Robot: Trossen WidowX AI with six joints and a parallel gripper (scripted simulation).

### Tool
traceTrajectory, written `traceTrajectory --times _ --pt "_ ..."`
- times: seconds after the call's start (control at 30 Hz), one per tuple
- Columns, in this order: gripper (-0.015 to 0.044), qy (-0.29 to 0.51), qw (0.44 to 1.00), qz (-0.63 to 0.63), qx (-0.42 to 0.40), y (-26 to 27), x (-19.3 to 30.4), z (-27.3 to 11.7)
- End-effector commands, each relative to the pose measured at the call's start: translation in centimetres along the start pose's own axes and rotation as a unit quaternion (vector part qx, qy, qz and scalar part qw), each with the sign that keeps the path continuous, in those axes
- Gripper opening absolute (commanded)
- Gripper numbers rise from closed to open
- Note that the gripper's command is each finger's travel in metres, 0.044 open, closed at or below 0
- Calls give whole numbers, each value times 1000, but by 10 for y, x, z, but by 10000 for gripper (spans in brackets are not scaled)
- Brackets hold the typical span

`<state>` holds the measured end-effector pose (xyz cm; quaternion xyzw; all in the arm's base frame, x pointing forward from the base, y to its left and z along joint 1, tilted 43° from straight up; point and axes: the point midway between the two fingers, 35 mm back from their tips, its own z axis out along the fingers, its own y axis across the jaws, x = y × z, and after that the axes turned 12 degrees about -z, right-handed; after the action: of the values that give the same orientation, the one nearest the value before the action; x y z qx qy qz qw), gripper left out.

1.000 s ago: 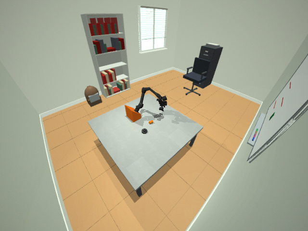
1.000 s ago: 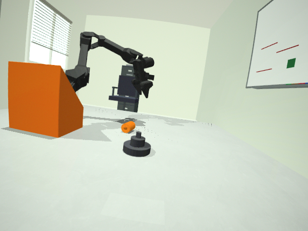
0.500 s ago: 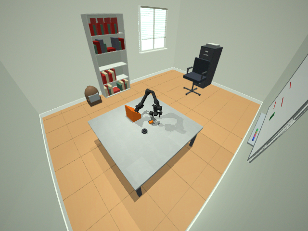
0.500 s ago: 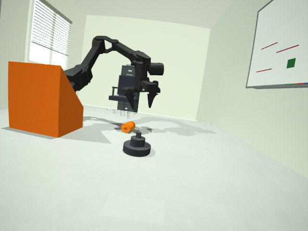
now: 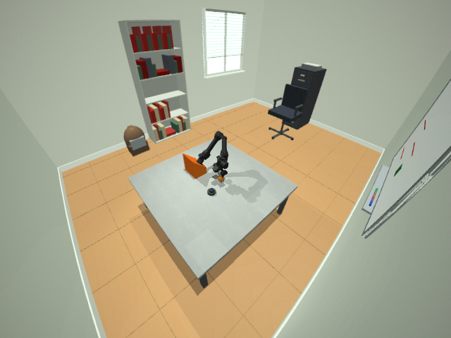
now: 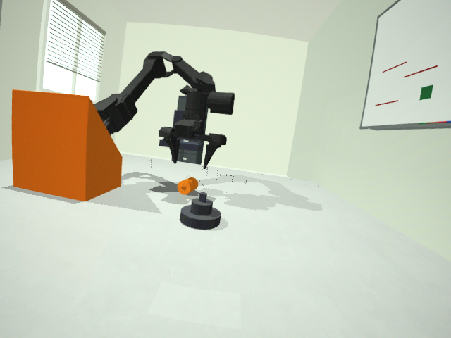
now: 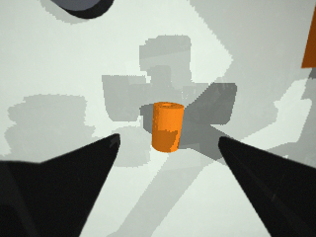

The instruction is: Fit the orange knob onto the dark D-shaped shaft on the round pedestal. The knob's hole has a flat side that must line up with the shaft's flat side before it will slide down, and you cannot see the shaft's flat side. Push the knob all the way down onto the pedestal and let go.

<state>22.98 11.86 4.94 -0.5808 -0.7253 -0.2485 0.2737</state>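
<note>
The orange knob (image 5: 220, 179) (image 6: 187, 186) (image 7: 168, 126) is a short cylinder lying on its side on the table, its holed end toward the exterior camera. My gripper (image 6: 189, 165) (image 7: 169, 139) is open and empty, pointing down above the knob. In the wrist view the knob shows between the two fingertips, a little ahead of them. The dark round pedestal (image 5: 211, 191) (image 6: 200, 217) (image 7: 89, 9) stands near the knob, with the bare shaft (image 6: 202, 197) upright on top. The flat side of the shaft cannot be made out.
A large orange block (image 5: 194, 166) (image 6: 51, 145) (image 7: 310, 39) with a sloped side stands on the table (image 5: 204, 232) beside the arm's base. In the wrist view its edge shows at the upper right. A chair, a cabinet and a bookshelf stand on the floor beyond the table.
</note>
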Motion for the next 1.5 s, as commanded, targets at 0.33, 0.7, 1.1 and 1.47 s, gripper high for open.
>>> traceTrajectory --times 0.33,0.7,1.1,1.47 --pt "440 0 1000 15 4 -3 -2 27" --pt "440 0 1000 15 4 -2 -3 44" --pt "440 1 1000 15 4 -3 -2 63" --pt "335 2 1000 15 4 -4 -2 71"
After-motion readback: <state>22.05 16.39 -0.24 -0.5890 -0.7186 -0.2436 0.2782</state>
